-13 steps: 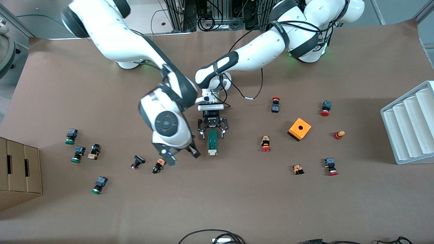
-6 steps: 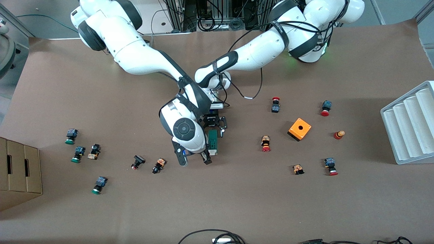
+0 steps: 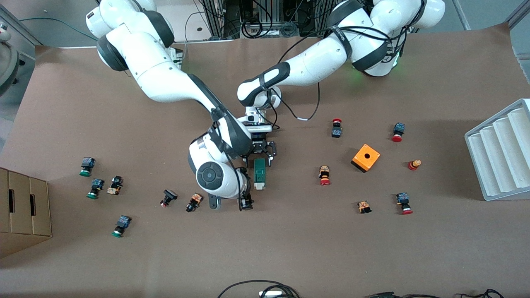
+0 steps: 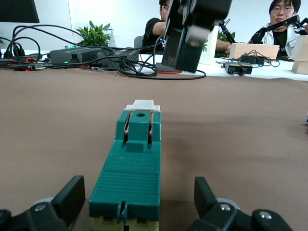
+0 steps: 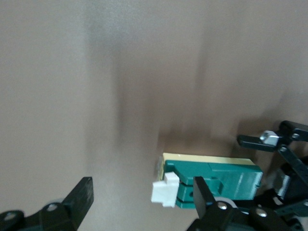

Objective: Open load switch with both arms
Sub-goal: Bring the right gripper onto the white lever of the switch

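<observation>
The load switch is a narrow dark-green block lying on the brown table, with its white piece at the end nearer the front camera. My left gripper is open at the switch's other end, and its fingers stand on either side of the green body without touching it. My right gripper is open, low over the table by the white end. In the right wrist view the white piece sits between the right gripper's fingers, close to one finger.
Two small push buttons lie beside the right gripper, toward the right arm's end. An orange box and red-capped buttons lie toward the left arm's end, near a white rack. A cardboard box stands by green-capped buttons.
The right arm has swung in and turned its wrist, bringing its open gripper from beside the switch to the white end. The left gripper and the switch have stayed put.
</observation>
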You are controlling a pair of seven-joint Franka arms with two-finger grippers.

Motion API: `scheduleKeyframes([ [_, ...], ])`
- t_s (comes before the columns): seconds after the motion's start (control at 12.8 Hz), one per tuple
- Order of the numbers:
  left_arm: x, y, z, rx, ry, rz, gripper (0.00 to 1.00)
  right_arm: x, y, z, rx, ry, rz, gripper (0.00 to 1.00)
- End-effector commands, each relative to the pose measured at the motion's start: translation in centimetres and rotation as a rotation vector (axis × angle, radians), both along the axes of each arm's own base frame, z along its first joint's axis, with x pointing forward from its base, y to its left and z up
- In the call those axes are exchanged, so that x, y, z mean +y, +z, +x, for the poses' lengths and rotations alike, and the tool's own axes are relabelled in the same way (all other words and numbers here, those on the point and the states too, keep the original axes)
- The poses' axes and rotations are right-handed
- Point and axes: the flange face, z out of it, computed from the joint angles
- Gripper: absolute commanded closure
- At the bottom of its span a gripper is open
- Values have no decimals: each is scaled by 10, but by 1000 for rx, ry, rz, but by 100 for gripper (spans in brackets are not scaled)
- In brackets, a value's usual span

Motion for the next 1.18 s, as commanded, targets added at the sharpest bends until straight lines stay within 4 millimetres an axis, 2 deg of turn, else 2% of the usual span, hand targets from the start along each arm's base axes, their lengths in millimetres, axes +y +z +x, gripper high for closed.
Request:
scheduleKeyframes([
  [0.0, -6, -4, -8, 13, 17, -16, 0, 12, 1, 3, 36, -50, 38, 11],
  [0.24, -7, -3, -9, 15, 19, -17, 1, 11, 0, 3, 55, -88, 53, 18],
  [0.31, -7, -2, -11, 21, 31, -19, 1, 13, 0, 2, 59, -93, 56, 25],
  [0.63, -7, -1, -12, 17, 36, -17, 2, 19, -3, -3, 75, -117, 49, 26],
  [0.78, -7, -1, -12, 17, 36, -17, 7, 19, -8, -3, 75, -128, 50, 29],
  [0.86, -7, -2, -13, 18, 35, -14, 11, 21, -17, -4, 82, -135, 45, 29],
  [1.02, -7, -3, -13, 19, 35, -13, 19, 25, -19, -6, 73, -148, 49, 30],
  [1.1, -7, -3, -13, 19, 35, -13, 20, 33, -22, -10, 67, -141, 45, 31],
])
